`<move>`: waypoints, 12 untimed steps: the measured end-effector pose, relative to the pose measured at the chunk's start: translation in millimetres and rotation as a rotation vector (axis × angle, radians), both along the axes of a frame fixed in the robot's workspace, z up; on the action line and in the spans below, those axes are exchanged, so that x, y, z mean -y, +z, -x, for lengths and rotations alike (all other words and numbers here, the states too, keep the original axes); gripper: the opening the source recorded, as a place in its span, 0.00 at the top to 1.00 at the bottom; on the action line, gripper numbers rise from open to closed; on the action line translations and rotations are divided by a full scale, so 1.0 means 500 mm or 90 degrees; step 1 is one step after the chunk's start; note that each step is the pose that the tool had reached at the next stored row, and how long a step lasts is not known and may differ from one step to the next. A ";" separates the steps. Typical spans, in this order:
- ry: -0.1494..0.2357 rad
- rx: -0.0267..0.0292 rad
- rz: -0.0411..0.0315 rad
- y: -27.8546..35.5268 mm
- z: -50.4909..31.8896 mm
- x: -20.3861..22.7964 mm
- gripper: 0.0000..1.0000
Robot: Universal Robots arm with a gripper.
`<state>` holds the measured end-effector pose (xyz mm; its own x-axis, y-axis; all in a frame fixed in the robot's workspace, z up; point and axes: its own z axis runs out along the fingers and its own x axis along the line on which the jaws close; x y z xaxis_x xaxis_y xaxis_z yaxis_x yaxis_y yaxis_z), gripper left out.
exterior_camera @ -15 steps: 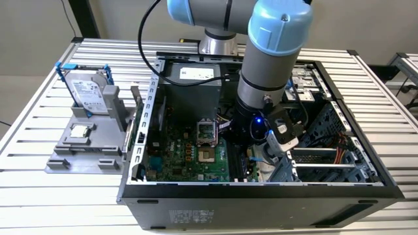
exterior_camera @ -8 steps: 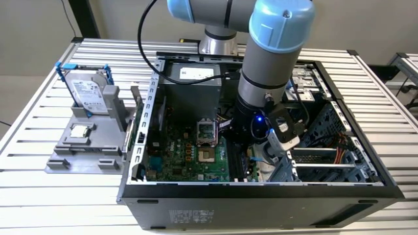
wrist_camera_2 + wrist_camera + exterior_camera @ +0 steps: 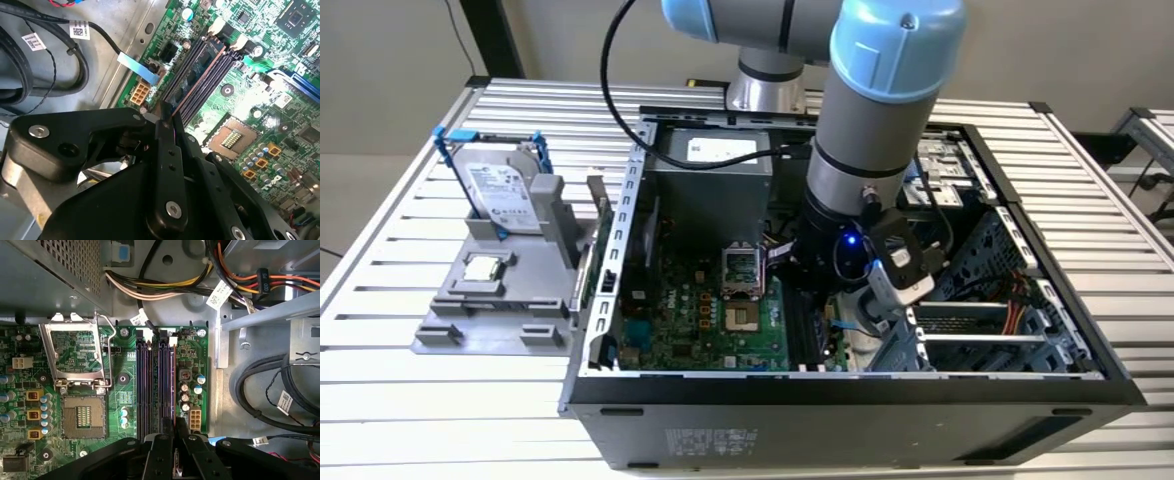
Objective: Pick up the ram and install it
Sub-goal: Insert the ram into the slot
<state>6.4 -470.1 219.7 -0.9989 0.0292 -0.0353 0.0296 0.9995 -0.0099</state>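
The install step is in hand: the arm [image 3: 867, 150] reaches down into the open computer case [image 3: 854, 385], and the gripper [image 3: 175, 434] sits low over the motherboard. In the first wrist view its fingers [image 3: 160, 452] are drawn close, pinching the near end of the ram [image 3: 173, 390], which stands on edge along the outermost memory slot, nearest the case wall. I judge it entered but not yet clicked home; seating calls for a straight, even push in line with the slot. Counted: 1 ram, about 4 memory slots [image 3: 142, 390], 1 open processor socket [image 3: 82, 417], and on the table [image 3: 400, 260], 1 hard drive [image 3: 494, 190] and 1 processor chip [image 3: 483, 268]
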 end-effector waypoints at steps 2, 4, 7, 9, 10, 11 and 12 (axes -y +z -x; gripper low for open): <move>0.000 0.0000 0.0001 0.005 0.000 0.0001 1.00; 0.000 -0.0001 0.0001 0.013 0.000 0.0001 1.00; 0.000 -0.0002 0.0001 0.024 0.000 0.0001 1.00; 0.000 -0.0002 0.0000 0.027 0.000 0.0000 1.00; 0.000 -0.0002 -0.0001 0.027 0.000 0.0000 1.00; 0.000 -0.0002 0.0000 0.027 0.000 0.0002 1.00; 0.000 -0.0004 0.0002 0.027 0.000 0.0010 1.00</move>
<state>6.4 -470.7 233.4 -0.9990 0.0291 -0.0347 0.0295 0.9995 -0.0102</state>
